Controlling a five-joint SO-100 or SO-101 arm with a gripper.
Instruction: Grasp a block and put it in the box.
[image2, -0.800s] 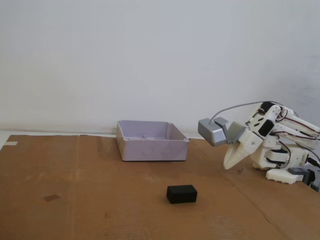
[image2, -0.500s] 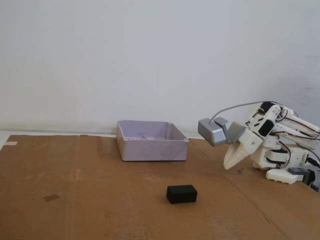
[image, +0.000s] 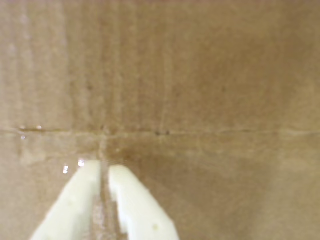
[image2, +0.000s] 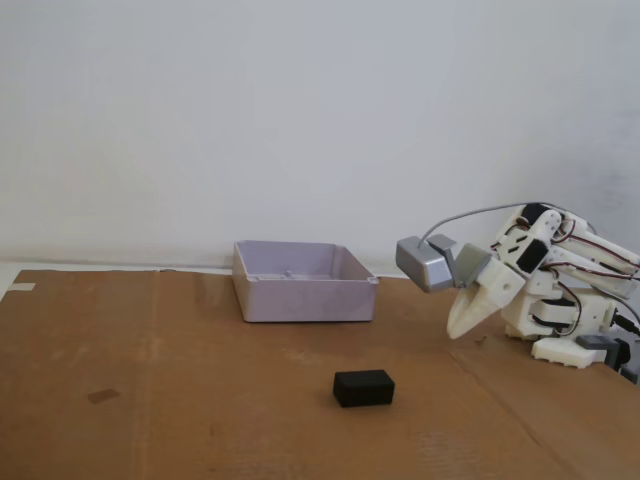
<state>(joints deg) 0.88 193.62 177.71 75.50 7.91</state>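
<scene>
Meanwhile arm (image2: 560, 285) folded low, fingers (image: 104, 167) nearly closed, empty, above cardboard (image: 200, 75).

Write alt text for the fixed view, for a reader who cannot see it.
A white robot arm sits folded at the right of a cardboard-covered table, its tool pointing down and empty. A small black block lies in front, and an open pale box stands behind it near a white wall.
</scene>
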